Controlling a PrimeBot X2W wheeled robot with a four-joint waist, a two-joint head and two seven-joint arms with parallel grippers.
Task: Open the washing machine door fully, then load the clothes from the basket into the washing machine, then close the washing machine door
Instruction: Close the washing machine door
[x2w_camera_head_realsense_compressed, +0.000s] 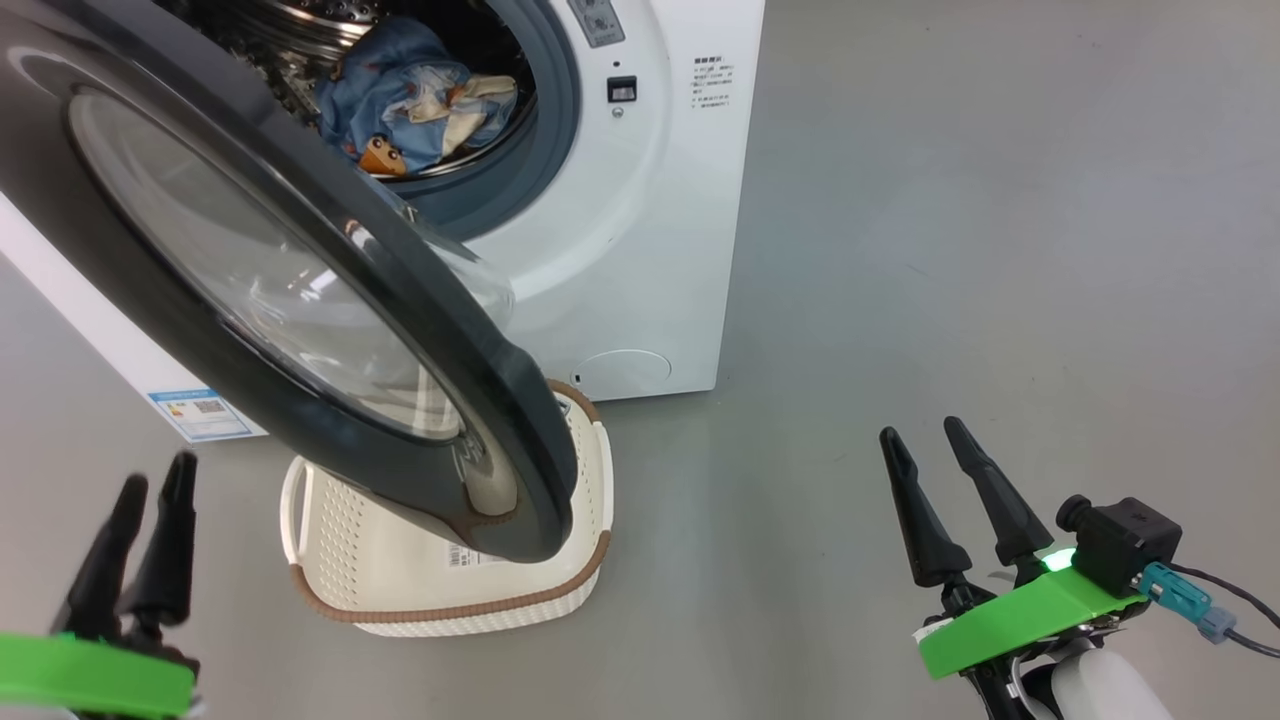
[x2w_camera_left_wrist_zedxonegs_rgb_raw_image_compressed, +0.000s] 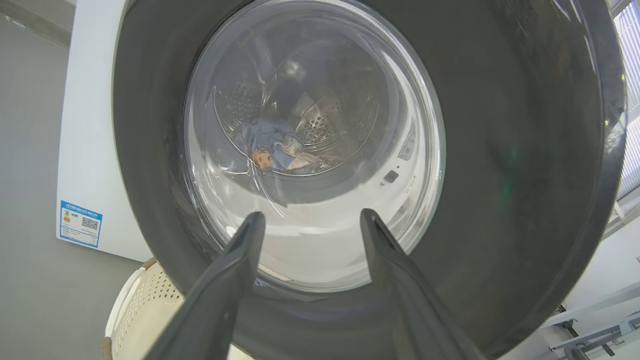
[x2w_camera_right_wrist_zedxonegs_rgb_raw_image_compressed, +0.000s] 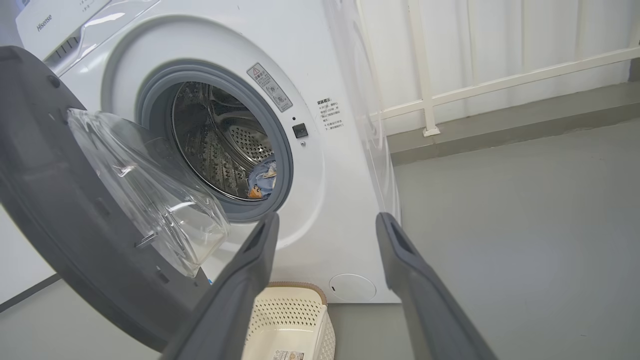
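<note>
Clearly, one washer (x2w_camera_right_wrist_zedxonegs_rgb_raw_image_compressed: 340, 200) reads "Hisense" at its top corner, and one blue energy sticker (x2w_camera_head_realsense_compressed: 205, 415) sits low on its side. One door (x2w_camera_head_realsense_compressed: 270, 290) stands open near one basket (x2w_camera_head_realsense_compressed: 330, 530), which has a barcode label (x2w_camera_head_realsense_compressed: 465, 557) inside. One clothes bundle (x2w_camera_head_realsense_compressed: 410, 95) lies in the drum. Left jaws and right jaws both stand wide, empty.

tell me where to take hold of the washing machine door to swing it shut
I'd take the washing machine door at its free rim, the edge over the basket, farthest from the hinge. Come from the glossy outer face, which the open left gripper faces: the black ring there is broad, the glass bowl bulges inward.
</note>
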